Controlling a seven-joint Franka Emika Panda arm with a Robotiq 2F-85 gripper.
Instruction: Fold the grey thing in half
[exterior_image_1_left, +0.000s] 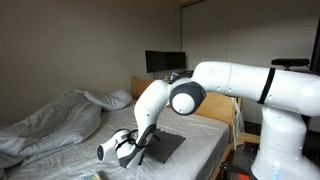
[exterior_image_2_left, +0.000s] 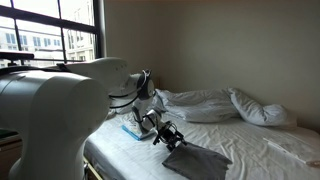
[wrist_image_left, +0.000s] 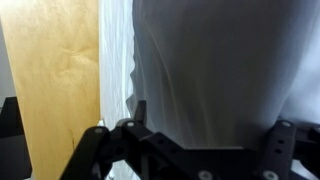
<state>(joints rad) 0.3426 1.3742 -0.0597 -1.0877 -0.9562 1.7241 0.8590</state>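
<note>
Fold not begun. The grey cloth (exterior_image_2_left: 197, 162) lies flat and single-layered on the bed (exterior_image_2_left: 270, 150), near the edge on the arm's (exterior_image_1_left: 230, 85) side. Your gripper (exterior_image_2_left: 168, 135) hangs just beside it, jaws spread, empty. The whole fold remains.

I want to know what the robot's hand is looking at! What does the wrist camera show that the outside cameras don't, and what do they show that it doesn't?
Only the wrist view: a close-up of a yellow-brown wooden surface. Only the exterior views: the big white arm and the rumpled blanket. Shared: the dark grey cloth, the open gripper and the whitish sheet.
</note>
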